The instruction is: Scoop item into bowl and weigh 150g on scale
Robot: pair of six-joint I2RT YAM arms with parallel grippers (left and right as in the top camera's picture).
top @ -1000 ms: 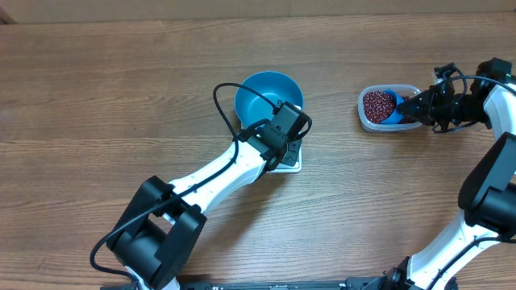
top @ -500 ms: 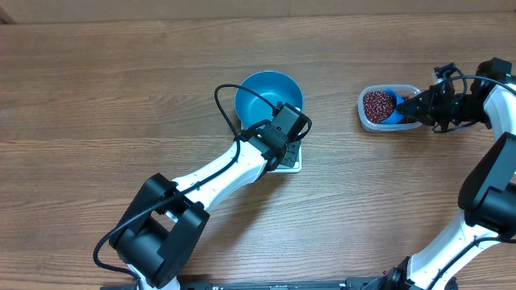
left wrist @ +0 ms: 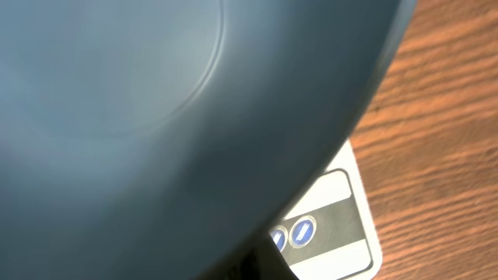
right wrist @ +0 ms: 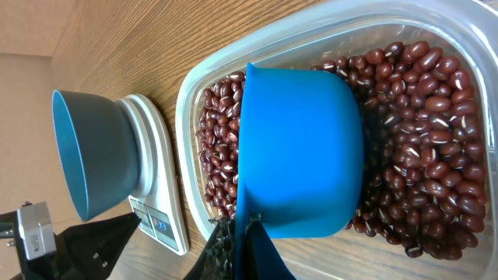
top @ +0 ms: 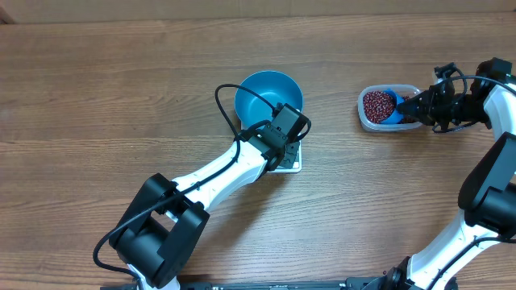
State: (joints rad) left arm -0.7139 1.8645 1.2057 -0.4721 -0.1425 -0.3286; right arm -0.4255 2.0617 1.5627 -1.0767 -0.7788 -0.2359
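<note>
Beans (right wrist: 424, 155) are judged loose, light and spill-prone. They are best lifted by the scoop (right wrist: 299, 148), whose handle at 3 o'clock is clamped by the right fingers (right wrist: 272, 260). The left fingers (left wrist: 245, 268) are together.

Brown wood-grain table (top: 97, 97) fills view; paler tan strip (top: 242, 8) along far edge; even light.

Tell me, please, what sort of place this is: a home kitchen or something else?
Probably a robotics lab bench, not a home kitchen. Robot arms work at a wooden table that carries a blue bowl on a small white scale and a clear tub of beans.
</note>
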